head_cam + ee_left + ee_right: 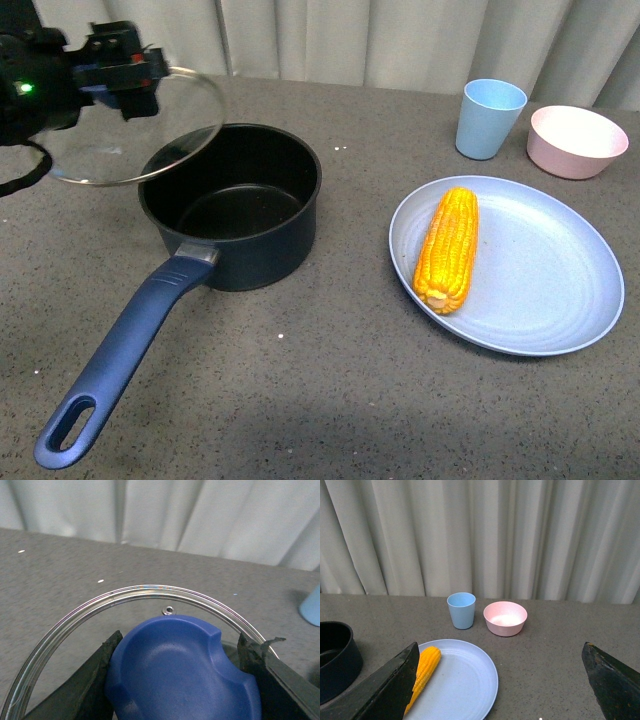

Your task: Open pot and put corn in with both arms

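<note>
The dark blue pot [240, 205] stands uncovered on the grey table, its long handle [120, 355] pointing toward the front left. My left gripper [125, 70] is shut on the blue knob [180, 672] of the glass lid [150, 135], which hangs tilted above the pot's back left rim. The corn [448, 248] lies on a light blue plate [545, 290] to the right of the pot. In the right wrist view the corn [422, 672] lies by one finger of my open right gripper [500, 685], which holds nothing; part of the pot [335, 657] shows there too.
A light blue cup [490, 118] and a pink bowl [577, 140] stand at the back right, behind the plate. Pale curtains hang along the table's far edge. Bare grey tabletop lies in front of the pot and plate.
</note>
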Robot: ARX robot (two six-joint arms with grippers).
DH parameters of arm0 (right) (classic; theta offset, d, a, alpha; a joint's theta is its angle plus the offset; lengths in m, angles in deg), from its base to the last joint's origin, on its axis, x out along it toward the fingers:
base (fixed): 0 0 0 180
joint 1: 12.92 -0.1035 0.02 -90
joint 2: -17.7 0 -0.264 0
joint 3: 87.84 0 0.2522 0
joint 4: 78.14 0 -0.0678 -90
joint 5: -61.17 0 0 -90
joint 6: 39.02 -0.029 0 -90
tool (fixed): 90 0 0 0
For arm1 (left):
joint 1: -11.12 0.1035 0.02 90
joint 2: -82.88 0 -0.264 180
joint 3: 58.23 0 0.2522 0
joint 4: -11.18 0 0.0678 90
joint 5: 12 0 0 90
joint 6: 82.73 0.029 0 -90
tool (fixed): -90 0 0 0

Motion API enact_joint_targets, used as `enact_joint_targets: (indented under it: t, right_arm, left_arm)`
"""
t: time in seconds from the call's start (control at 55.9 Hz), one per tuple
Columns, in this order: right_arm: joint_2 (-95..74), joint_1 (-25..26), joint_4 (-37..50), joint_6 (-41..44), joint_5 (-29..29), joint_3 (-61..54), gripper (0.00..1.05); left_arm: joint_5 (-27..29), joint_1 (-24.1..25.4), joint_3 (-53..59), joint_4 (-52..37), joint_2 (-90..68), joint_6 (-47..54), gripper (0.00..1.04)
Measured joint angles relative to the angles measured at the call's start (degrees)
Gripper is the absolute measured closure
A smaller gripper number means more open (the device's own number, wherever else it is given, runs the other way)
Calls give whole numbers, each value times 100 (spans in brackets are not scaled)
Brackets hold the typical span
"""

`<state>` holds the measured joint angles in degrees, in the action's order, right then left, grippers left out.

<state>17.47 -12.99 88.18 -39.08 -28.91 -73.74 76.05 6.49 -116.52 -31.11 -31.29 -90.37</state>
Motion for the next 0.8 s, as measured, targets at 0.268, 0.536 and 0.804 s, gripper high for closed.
enact_joint_targets:
  t: [0.268, 0.536, 0.804]
  right_arm:
    - [0, 0, 0, 0, 0, 0, 9]
    - [0, 0, 0, 0, 2, 0, 9]
    - [0, 0, 0, 0, 0, 0, 9]
  left_arm:
    - [46, 955, -50, -249, -590, -282, 44]
    - [-17, 929, -160, -400, -1150, -319, 44]
    - [109, 800, -264, -422, -1729, -407, 44]
